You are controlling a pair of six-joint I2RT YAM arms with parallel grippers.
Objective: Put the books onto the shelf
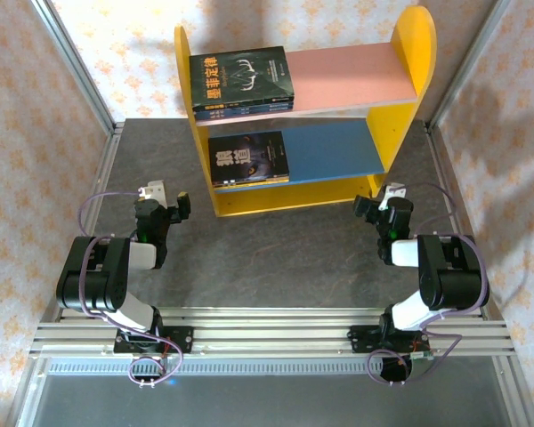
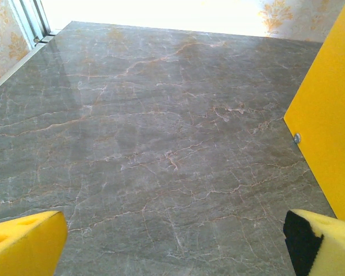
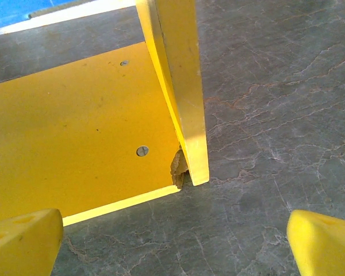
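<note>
The left gripper (image 1: 167,201) and right gripper (image 1: 380,201) hang released and empty; a careless right-arm swing could jolt the nearby shelf (image 1: 413,53), spilling books (image 1: 242,78).

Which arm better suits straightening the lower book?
Left: the left end effector, open, sits nearer the book, which lies at the blue board's left end; the right end effector is by the opposite side panel.

Two arms above aluminium rail (image 1: 267,331): left arm (image 1: 98,276), right arm (image 1: 440,276). Black joint housings, white links. Purple cables (image 1: 82,212) loop beside each, coil below rail. Fingers of left gripper (image 2: 175,247) and right gripper (image 3: 172,241) bright yellow blocks; one left finger has black pad (image 2: 302,241).
</note>
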